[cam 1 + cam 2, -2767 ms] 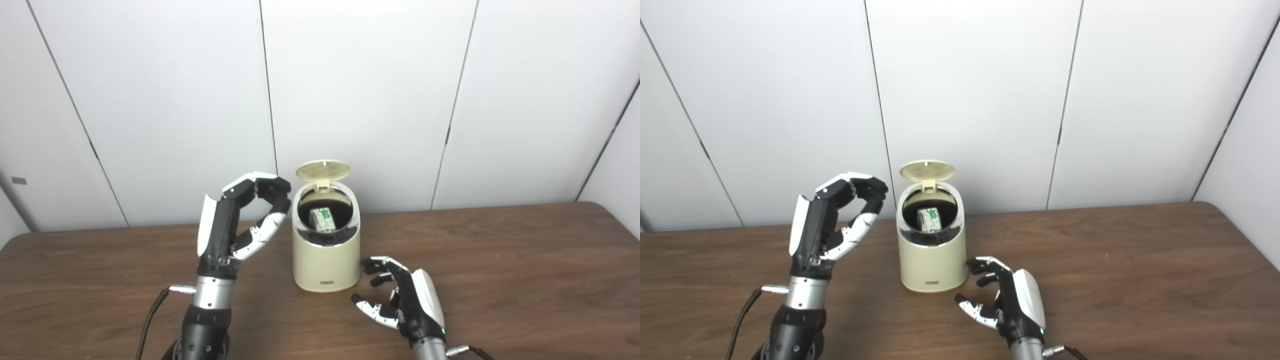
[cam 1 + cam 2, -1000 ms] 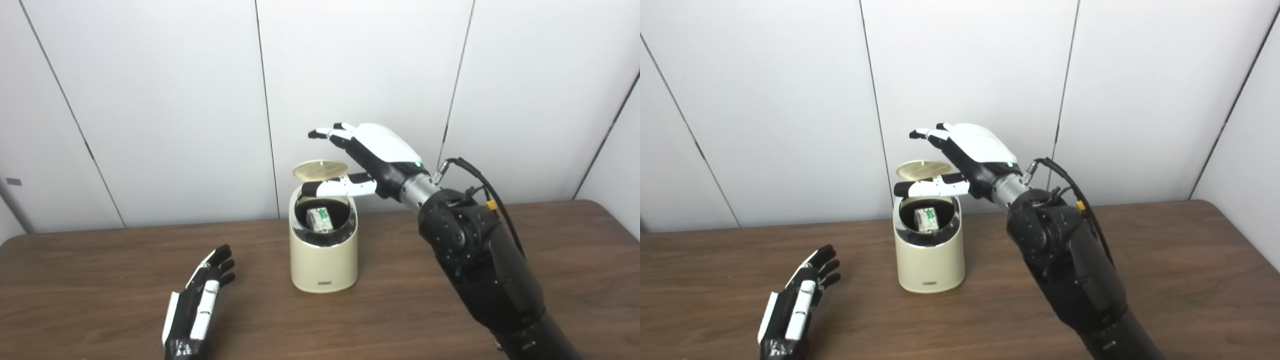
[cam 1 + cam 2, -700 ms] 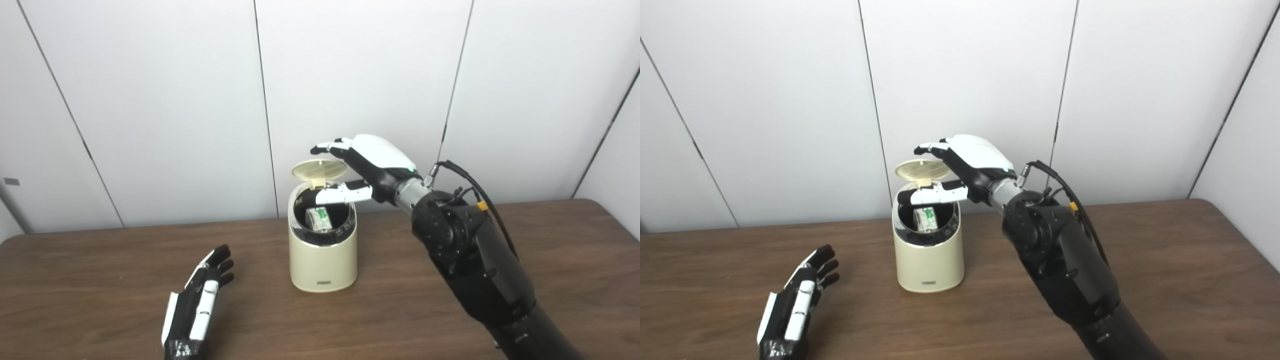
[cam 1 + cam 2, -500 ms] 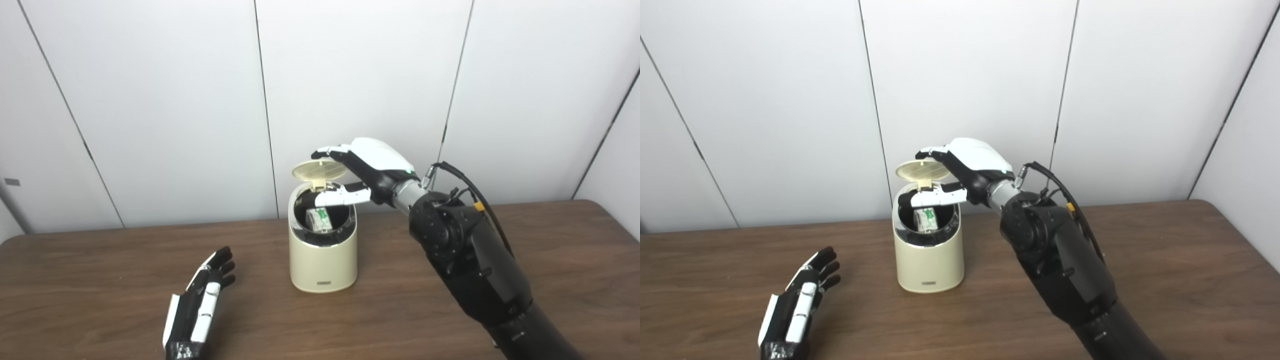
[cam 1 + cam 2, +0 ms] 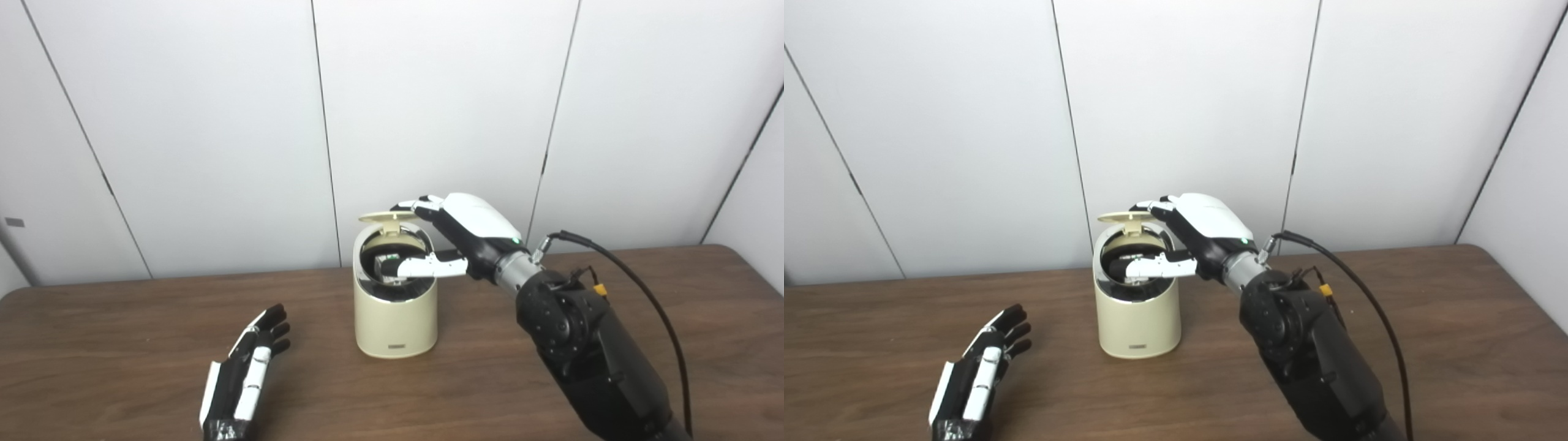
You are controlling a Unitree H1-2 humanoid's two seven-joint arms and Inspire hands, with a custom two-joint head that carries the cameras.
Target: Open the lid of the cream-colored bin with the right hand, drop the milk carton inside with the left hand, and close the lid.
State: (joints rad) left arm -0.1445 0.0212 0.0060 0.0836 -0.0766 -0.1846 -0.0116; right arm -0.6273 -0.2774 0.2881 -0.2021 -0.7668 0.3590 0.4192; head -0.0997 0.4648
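The cream-colored bin (image 5: pixel 396 321) stands on the table's middle. Its round lid (image 5: pixel 383 217) is tilted about halfway down over the dark opening. The milk carton (image 5: pixel 387 267) shows only as a small white patch inside, mostly hidden by my thumb. My right hand (image 5: pixel 465 236) is over the bin, open, with its fingertips (image 5: pixel 405 206) on the lid's top and its thumb across the front of the opening. My left hand (image 5: pixel 245 373) is held on edge over the table to the bin's left, open and holding nothing.
The brown wooden table (image 5: pixel 122 343) runs across the view with a white panelled wall (image 5: pixel 184 122) behind it. A black cable (image 5: pixel 637 294) loops from my right wrist along the forearm. The table's right corner (image 5: pixel 756 269) curves off near the wall.
My right hand has come down onto the lid, and the lid has swung from upright to about halfway down. The left hand has lowered from beside the bin to over the table's front left.
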